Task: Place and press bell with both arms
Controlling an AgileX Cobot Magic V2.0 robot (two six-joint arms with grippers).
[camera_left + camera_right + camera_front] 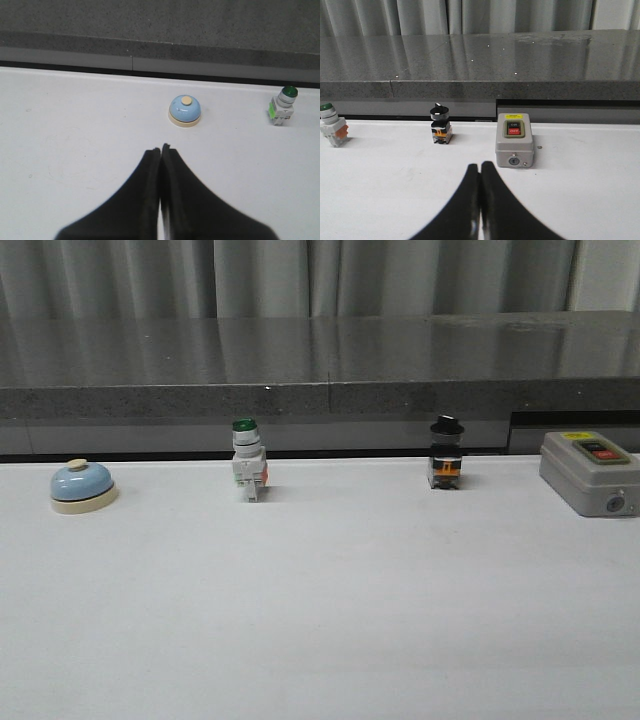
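Bell (pixel 83 486) sits upright on white table (pixel 320 620), far left, near back edge, untouched. Green-capped switch (pixel 248 462) to its right, well apart; black-knob switch (pixel 446 453) further right; grey box (pixel 592 472) with red button at far right. Left gripper (pixel 161 150) pinched together, empty, near bell, not touching. Right gripper (pixel 479 167) likewise pinched together, empty, near grey box.
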